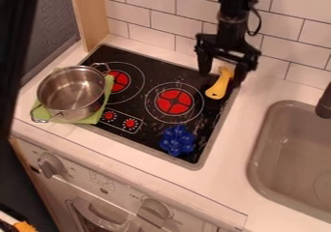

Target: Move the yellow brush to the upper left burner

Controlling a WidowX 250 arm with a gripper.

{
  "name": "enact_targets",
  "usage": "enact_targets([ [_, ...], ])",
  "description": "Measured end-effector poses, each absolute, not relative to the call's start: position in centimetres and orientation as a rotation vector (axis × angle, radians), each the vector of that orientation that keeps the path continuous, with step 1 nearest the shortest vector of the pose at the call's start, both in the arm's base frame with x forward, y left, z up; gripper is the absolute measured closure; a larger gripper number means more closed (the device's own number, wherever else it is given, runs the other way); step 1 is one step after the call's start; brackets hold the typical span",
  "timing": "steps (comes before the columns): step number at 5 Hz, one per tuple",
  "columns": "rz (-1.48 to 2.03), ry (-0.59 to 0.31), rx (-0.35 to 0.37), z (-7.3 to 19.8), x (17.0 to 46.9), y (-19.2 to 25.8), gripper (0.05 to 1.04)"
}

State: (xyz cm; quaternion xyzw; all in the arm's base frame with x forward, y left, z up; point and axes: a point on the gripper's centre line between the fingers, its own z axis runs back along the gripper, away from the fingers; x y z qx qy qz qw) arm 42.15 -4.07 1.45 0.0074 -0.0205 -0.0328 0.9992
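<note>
Black gripper (223, 77) hangs over the far right corner of the stove (152, 66), its two fingers well apart, one on each side of the yellow brush (220, 87). A gap shows between the brush and the finger on the view's left; whether the other finger touches it, I cannot tell. The brush is on the stove's far right part, its long axis running from the upper right to the lower left of the view, rather steeply. Its wide, rounded handle end, with a small hole, points down and slightly left in the view; the other end runs up beneath the gripper, where its detail is hard to make out. The stove's right rim is near the brush, and the tiled wall (184, 11) rises behind the far rim. Toward the left, the right burner (174, 101) is close to the handle end, and black surface shows between its ring and the upper left burner (119, 81). A metal pot (72, 93) on a green cloth (97, 116) sits just beside the upper left burner, one pot handle reaching over that burner's outer ring. A blue bumpy thing (177, 140) is near the front right corner, and the sink (294, 151) is right of the stove.
</note>
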Motion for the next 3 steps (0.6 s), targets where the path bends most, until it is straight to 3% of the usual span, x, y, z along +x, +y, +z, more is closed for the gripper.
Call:
enact_targets([
  [2, -0.087, -0.039, 0.013, 0.81, 42.84, -4.24, 0.136],
  [3, -0.095, -0.043, 0.005, 0.75, 42.84, -4.62, 0.385],
])
